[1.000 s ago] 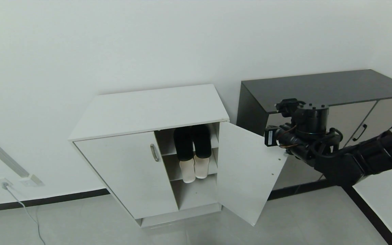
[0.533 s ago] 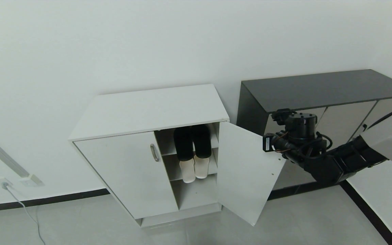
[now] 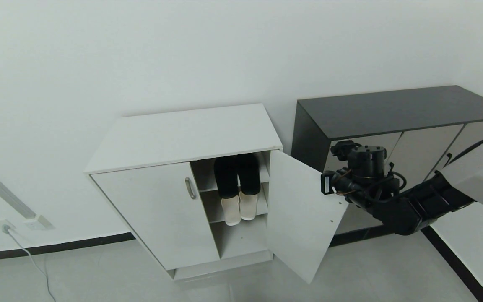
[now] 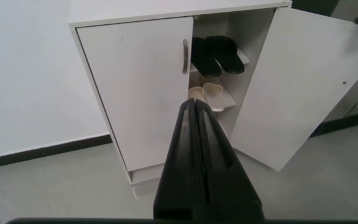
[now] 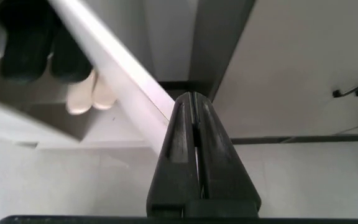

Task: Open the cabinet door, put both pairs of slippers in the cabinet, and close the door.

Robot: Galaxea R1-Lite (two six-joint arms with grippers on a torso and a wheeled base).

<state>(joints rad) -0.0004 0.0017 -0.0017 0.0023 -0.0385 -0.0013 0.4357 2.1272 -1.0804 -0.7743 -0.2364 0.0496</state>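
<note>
The white cabinet (image 3: 183, 134) stands against the wall with its right door (image 3: 300, 218) swung open and its left door (image 3: 153, 209) closed. Black slippers (image 3: 237, 176) lie on the upper shelf, white slippers (image 3: 239, 207) on the shelf below. My right arm (image 3: 367, 184) is behind the open door's outer edge. In the right wrist view the right gripper (image 5: 192, 99) is shut, its tip against the door's edge (image 5: 110, 68). My left gripper (image 4: 193, 102) is shut and holds nothing, in front of the cabinet, facing the black slippers (image 4: 219, 55) and white slippers (image 4: 210, 96).
A dark sideboard (image 3: 392, 109) stands right of the cabinet, just behind my right arm. A white surface (image 3: 476, 247) lies at the right edge. A wall socket (image 3: 4, 226) with a hanging cable sits low on the left. Grey floor stretches before the cabinet.
My right arm has moved left and lower behind the open door. The door has swung slightly toward the cabinet.
</note>
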